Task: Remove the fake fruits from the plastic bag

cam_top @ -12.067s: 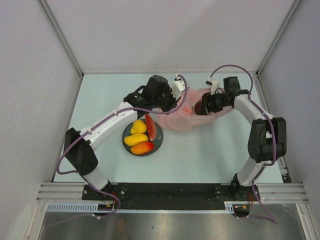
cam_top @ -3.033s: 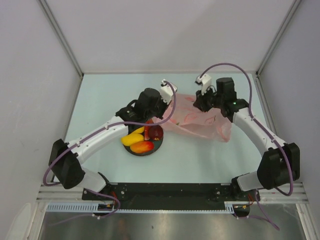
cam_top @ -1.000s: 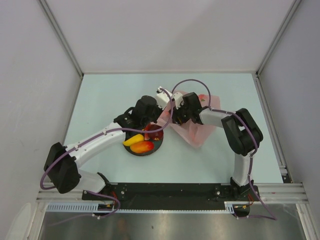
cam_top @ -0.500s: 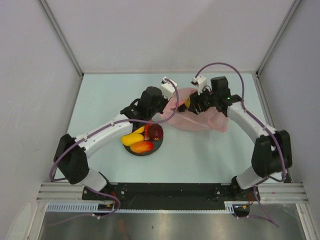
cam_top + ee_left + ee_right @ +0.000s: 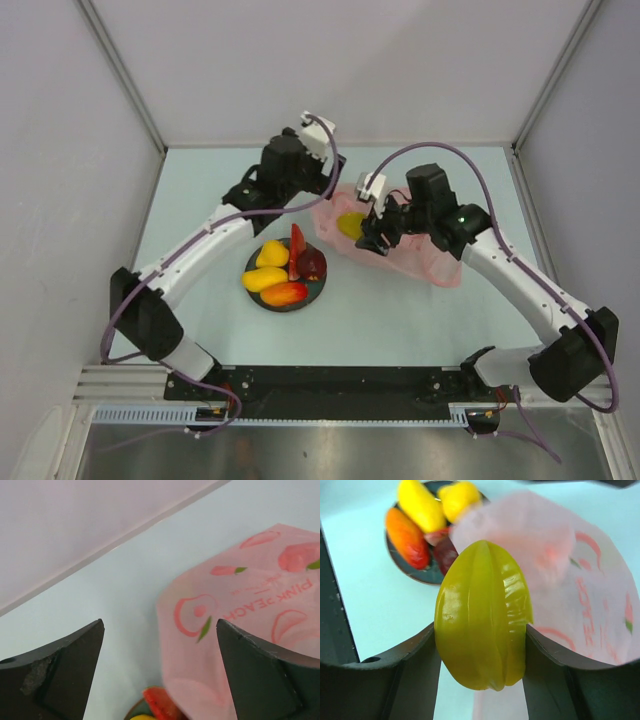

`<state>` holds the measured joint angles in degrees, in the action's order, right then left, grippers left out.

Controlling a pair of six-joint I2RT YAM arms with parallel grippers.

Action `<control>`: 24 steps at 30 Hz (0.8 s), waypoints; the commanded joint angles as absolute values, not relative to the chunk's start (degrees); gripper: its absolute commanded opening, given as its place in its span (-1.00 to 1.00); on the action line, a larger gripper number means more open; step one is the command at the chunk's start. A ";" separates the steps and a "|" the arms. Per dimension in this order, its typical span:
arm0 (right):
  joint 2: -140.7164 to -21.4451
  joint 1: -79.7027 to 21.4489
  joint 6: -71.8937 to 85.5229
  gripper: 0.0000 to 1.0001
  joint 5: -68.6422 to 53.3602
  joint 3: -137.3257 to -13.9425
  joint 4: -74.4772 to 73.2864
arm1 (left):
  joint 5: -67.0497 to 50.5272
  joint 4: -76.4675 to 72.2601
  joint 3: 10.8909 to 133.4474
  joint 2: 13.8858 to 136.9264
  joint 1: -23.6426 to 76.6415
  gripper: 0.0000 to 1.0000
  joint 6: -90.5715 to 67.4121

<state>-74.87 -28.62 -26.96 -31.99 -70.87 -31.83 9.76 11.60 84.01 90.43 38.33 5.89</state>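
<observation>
My right gripper (image 5: 360,229) (image 5: 480,630) is shut on a yellow-green ribbed fake fruit (image 5: 350,224) (image 5: 482,612), held bare above the left end of the pink plastic bag (image 5: 425,258) (image 5: 570,590). The bag lies crumpled on the table to the right of the plate. My left gripper (image 5: 298,185) (image 5: 160,625) is open and holds nothing, up behind the bag's left edge (image 5: 240,630). On the dark blue plate (image 5: 313,287) (image 5: 427,575) lie two yellow mango shapes (image 5: 274,254), a red-orange one (image 5: 285,294), a watermelon slice (image 5: 298,247) and a dark red piece (image 5: 312,263).
White walls with metal corner posts enclose the pale table (image 5: 200,200) on three sides. Both arm bases sit on the black rail (image 5: 340,382) at the near edge. The purple cables (image 5: 420,152) arch over both wrists.
My left gripper has opened, let go of the bag's edge and drawn back towards the far left. My right gripper has come left with the yellow-green fruit, now bare above the bag.
</observation>
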 commanded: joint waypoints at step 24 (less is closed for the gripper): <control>-113.81 -54.40 -26.54 -0.08 -18.38 -98.35 -24.70 | -7.38 26.28 63.28 44.56 11.96 1.00 7.57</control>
<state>-113.73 -51.83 -26.28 -20.69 -94.87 -26.72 -2.28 25.56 63.16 44.27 14.35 9.32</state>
